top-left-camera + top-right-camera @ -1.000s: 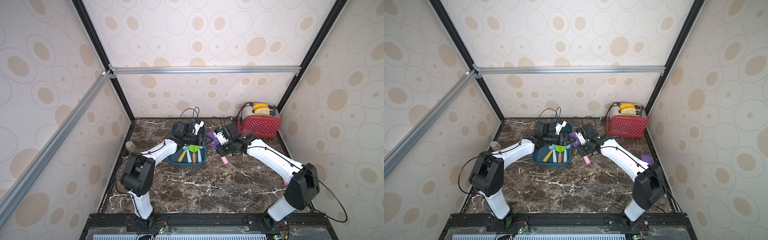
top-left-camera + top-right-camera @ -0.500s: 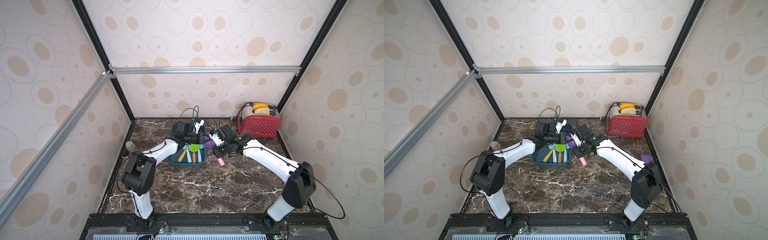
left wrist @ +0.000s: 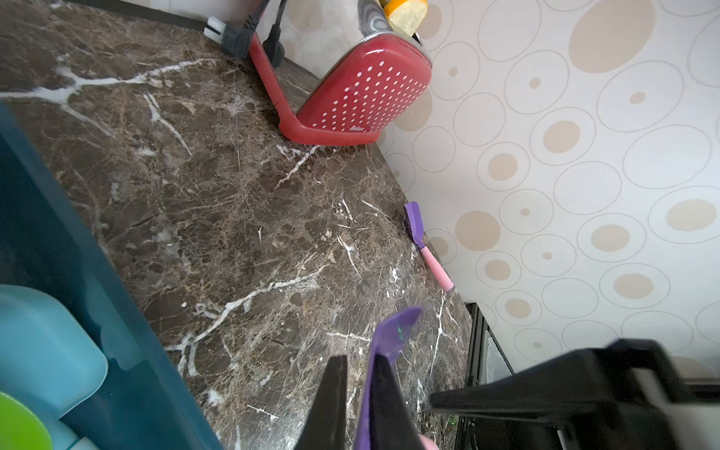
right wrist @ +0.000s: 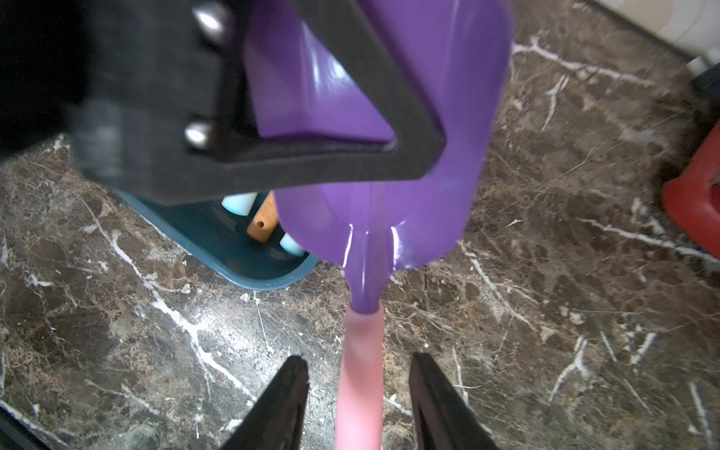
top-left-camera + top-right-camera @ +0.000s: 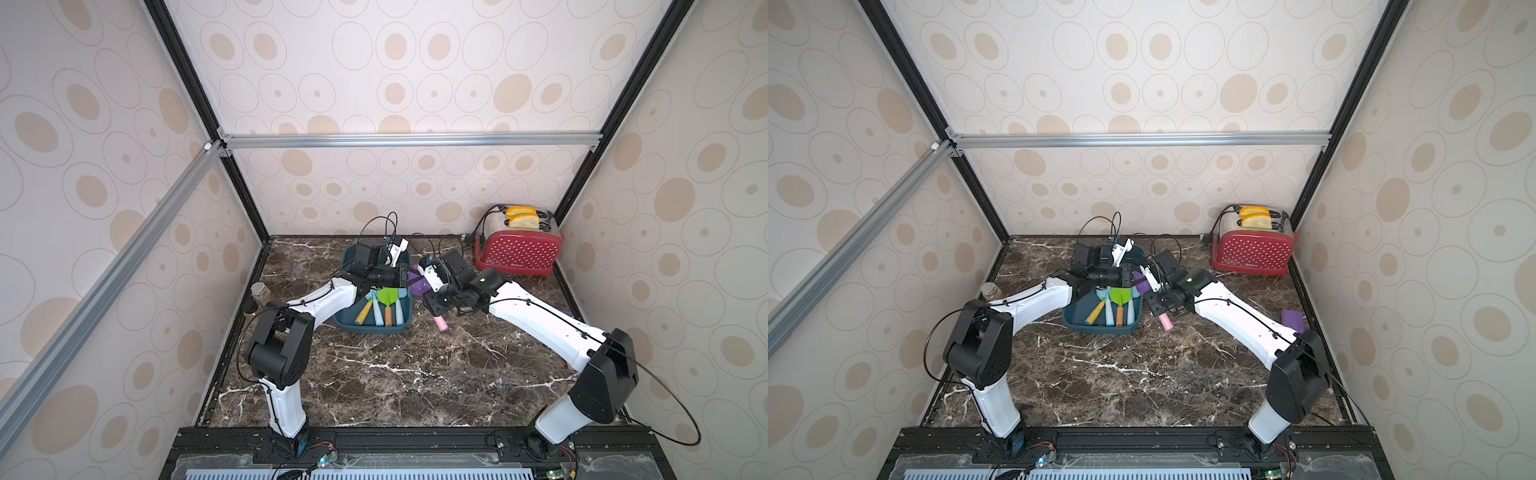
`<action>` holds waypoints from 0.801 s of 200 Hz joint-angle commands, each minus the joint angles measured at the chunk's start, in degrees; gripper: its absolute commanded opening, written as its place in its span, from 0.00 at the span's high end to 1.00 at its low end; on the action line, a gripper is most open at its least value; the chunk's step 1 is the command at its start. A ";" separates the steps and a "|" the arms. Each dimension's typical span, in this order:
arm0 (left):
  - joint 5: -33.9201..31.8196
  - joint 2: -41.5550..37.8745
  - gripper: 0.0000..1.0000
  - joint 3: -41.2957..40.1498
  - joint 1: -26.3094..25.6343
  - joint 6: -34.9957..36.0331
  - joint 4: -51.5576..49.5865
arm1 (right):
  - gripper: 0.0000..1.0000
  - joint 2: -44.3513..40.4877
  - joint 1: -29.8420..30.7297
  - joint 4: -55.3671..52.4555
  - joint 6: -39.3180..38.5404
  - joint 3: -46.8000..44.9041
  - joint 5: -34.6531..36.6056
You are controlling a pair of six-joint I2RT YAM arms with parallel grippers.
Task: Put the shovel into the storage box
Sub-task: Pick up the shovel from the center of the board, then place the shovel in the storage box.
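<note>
In the storage box lie 4 tools, shovel outside.

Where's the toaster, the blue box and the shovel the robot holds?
toaster (image 5: 517, 253): in a top view, red dotted side.
box (image 5: 370, 330): in a top view, front wall.
shovel (image 4: 409, 210): right wrist view, purple blade.

Brand mark on toaster illegible.

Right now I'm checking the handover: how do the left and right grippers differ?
The left gripper is shut on the purple shovel's blade; the right gripper stands open, clear of its pink handle. The left gripper sits over the storage box, the right gripper beside it. Both line up on one shovel.
</note>
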 commanded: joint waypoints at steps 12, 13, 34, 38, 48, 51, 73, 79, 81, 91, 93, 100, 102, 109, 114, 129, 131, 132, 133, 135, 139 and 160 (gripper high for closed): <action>2.40 0.84 0.95 4.44 2.67 2.00 -1.57 | 0.48 -10.99 0.64 2.36 -1.13 -4.19 7.58; 2.56 0.79 0.95 4.52 2.83 2.05 -1.71 | 0.47 -11.36 0.65 2.41 -1.14 -4.38 7.93; 7.08 0.68 0.94 7.24 7.35 4.82 -5.60 | 0.43 -17.46 0.63 2.52 -1.51 -8.49 14.65; 8.21 0.69 0.93 8.17 8.36 6.50 -8.01 | 0.42 -18.30 0.56 2.26 -1.62 -9.29 15.93; 8.94 0.50 0.93 10.50 10.91 10.73 -13.79 | 0.41 -20.50 0.55 1.41 -1.65 -11.04 18.96; 9.02 0.48 0.94 11.24 11.65 12.15 -15.63 | 0.40 -21.00 0.52 1.14 -1.58 -11.61 19.79; 11.42 2.18 0.95 18.25 16.66 24.25 -31.05 | 0.39 -24.05 0.36 -0.47 -0.95 -15.51 22.96; 11.07 2.97 0.97 20.43 17.70 27.82 -35.75 | 0.38 -24.65 0.35 -0.68 -0.89 -16.50 23.33; 10.78 3.19 0.98 21.02 17.96 28.90 -37.12 | 0.38 -24.76 0.30 -0.81 -0.77 -16.87 23.40; 7.79 4.21 1.00 23.59 19.15 33.35 -43.69 | 0.38 -25.35 0.15 -1.34 -0.15 -18.06 23.99; 6.93 4.42 1.00 24.11 19.34 34.45 -45.31 | 0.38 -25.42 0.10 -1.46 0.00 -18.20 24.07; 3.93 5.28 1.00 25.79 19.64 37.38 -49.38 | 0.38 -25.73 0.04 -1.58 0.29 -18.94 24.06; 3.20 5.59 1.00 26.27 19.79 38.12 -50.40 | 0.38 -25.82 -0.04 -1.58 0.34 -19.15 24.02; 0.76 6.72 1.00 27.86 20.03 40.53 -53.58 | 0.38 -26.04 0.05 -1.67 0.57 -19.69 23.99; -0.63 7.75 1.00 29.13 20.12 42.12 -56.04 | 0.38 -26.14 -0.14 -1.59 0.74 -20.15 23.94; -3.89 10.76 1.00 32.59 20.13 45.30 -61.12 | 0.37 -26.32 -0.27 -1.50 1.04 -21.20 23.64; -4.36 11.18 1.00 32.98 20.13 45.53 -61.64 | 0.37 -26.26 -0.27 -1.50 1.10 -21.25 23.61; -4.60 11.37 1.00 33.16 20.13 45.66 -61.84 | 0.37 -26.29 -0.28 -1.50 1.12 -21.31 23.54; -4.81 11.55 1.00 33.38 20.13 45.76 -61.94 | 0.37 -26.31 -0.29 -1.50 1.13 -21.38 23.56; -5.14 11.90 1.00 33.73 20.13 45.95 -62.50 | 0.37 -26.32 -0.36 -1.50 1.18 -21.47 23.57; -5.92 12.60 1.00 34.53 20.13 46.39 -63.39 | 0.37 -26.32 -0.37 -1.50 1.23 -21.64 23.39; -9.67 15.70 1.00 37.67 20.13 47.89 -66.41 | 0.37 -26.32 -0.59 -1.85 1.41 -22.28 23.06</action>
